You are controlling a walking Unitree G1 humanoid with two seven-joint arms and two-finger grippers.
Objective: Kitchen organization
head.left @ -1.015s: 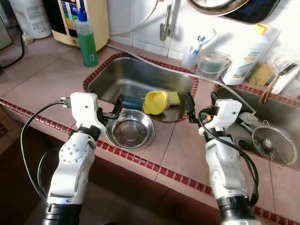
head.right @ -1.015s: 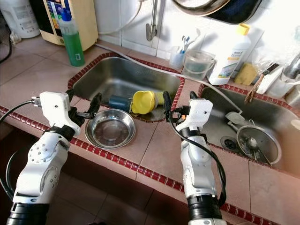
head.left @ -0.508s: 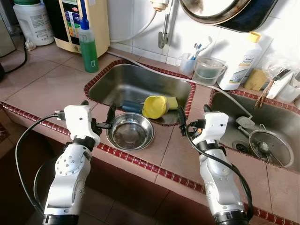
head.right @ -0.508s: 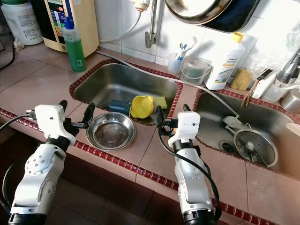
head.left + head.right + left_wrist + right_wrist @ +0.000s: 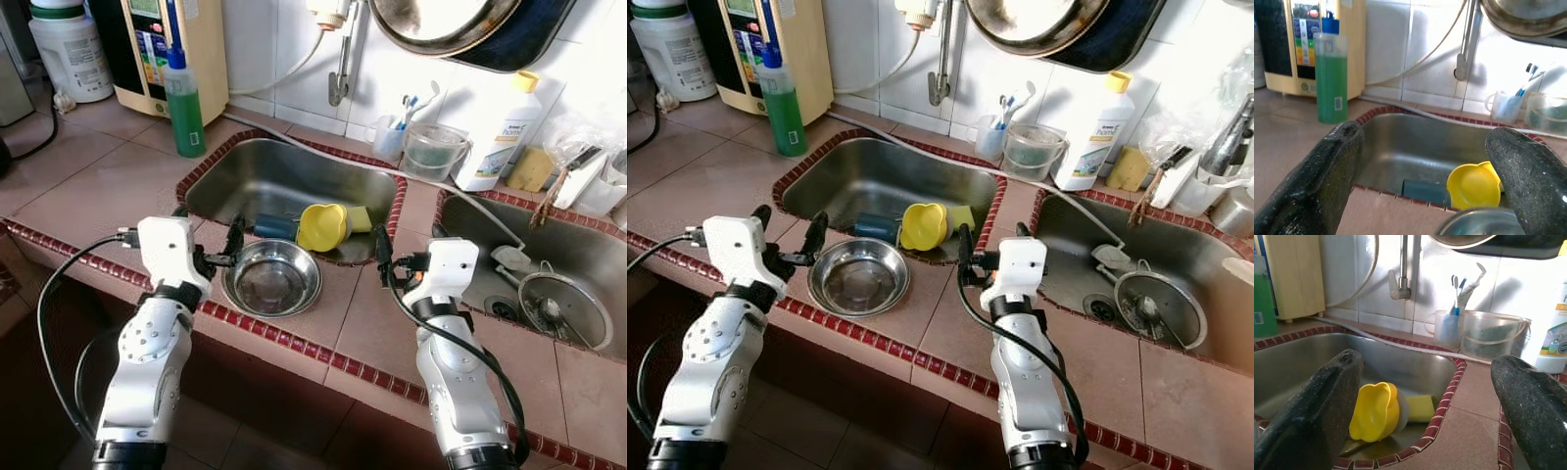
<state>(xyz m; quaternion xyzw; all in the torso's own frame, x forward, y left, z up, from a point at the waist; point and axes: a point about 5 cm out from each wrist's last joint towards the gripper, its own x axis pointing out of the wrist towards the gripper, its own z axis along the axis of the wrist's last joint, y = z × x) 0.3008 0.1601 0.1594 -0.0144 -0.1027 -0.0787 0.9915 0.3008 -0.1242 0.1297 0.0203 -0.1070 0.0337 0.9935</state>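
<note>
A round steel bowl (image 5: 272,277) sits on the tiled counter in front of the left sink (image 5: 284,171). In that sink lie a yellow cup (image 5: 323,225) on its side, a blue object (image 5: 276,226) and a yellow sponge (image 5: 361,217). My left gripper (image 5: 208,227) hovers open at the bowl's left rim, holding nothing. Over the counter strip between the two sinks, my right gripper (image 5: 409,250) is open and empty. The yellow cup (image 5: 1374,411) shows between the right fingers (image 5: 1312,421) in the right wrist view.
A green soap bottle (image 5: 183,98) and a cream water purifier (image 5: 191,39) stand at the back left. Behind the sinks are a toothbrush cup (image 5: 394,137), a clear tub (image 5: 434,149) and a white detergent bottle (image 5: 509,132). The right sink holds a strainer (image 5: 554,308). A pan (image 5: 451,20) hangs overhead.
The whole picture has shifted as the camera pulled back and rose. Both grippers stay open at the counter edge, the left one by the bowl.
</note>
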